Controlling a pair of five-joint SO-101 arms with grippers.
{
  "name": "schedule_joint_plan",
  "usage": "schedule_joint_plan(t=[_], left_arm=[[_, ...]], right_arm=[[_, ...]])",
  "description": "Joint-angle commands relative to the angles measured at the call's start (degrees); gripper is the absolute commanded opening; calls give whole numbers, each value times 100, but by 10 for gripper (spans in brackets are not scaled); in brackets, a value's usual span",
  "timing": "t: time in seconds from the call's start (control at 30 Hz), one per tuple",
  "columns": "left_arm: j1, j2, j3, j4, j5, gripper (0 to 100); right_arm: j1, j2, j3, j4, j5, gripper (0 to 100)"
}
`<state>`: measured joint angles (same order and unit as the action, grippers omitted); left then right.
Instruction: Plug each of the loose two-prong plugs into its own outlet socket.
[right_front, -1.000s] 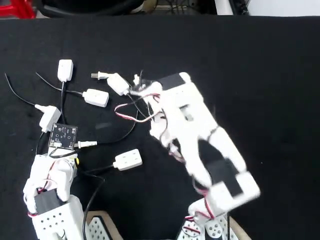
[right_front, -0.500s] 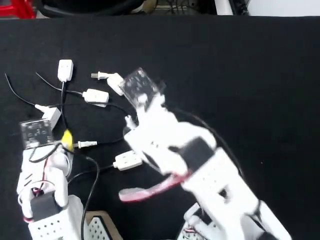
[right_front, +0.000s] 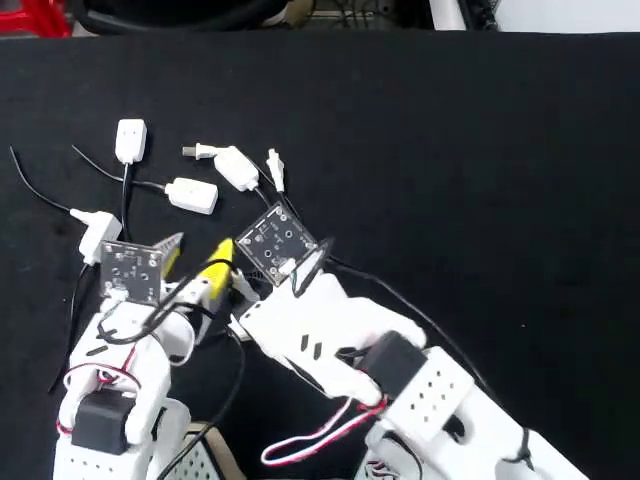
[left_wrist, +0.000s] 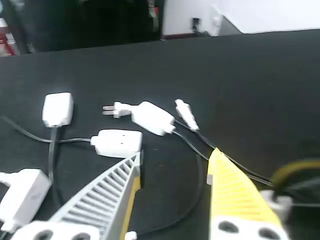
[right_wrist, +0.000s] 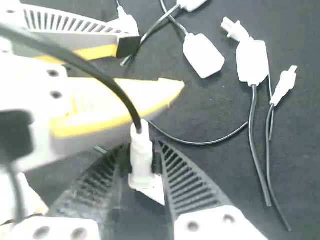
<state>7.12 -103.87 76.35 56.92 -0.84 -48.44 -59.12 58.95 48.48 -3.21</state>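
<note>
Your right end effector (right_wrist: 141, 152) has swung to the left, and your left end effector (right_front: 200, 248) has turned in toward it. Nearest you, the right one is clamped on a white plug (right_wrist: 140, 167) with a black cord (right_wrist: 116, 90). The left one gapes wide just beside it, holding nothing. Farther out lie a socket (right_front: 192, 196), a two-prong plug (right_front: 232, 166) and, farthest, another socket (right_front: 130, 140), all unplugged
</note>
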Motion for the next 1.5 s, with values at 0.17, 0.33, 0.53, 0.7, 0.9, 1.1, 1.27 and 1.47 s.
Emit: schedule_joint_plan(t=[0.17,0.33,0.53,0.7,0.9,1.1,1.27,1.47], left_arm=[[1007,-62,-532,422,-334,222],[13,-62,-514,440,-334,222],[-1675,-62,-356,1196,-853,222],[-2598,-62,295,1697,-2057,216],[-3301,-62,1385,1196,-2523,216],[-3354,-62,1798,835,-2541,216],[-3363,-62,1903,826,-2549,216],[-3363,-62,1912,826,-2549,218]], right_arm=[[308,365,-4,-308,237,11],[475,382,-40,-123,211,11],[747,760,-611,1160,-158,11],[738,1771,-699,782,-510,11],[738,3424,-1358,607,-941,11],[738,4101,-1648,545,-1187,11],[756,4136,-1367,105,-1196,11],[774,4136,-1262,176,-1301,11]])
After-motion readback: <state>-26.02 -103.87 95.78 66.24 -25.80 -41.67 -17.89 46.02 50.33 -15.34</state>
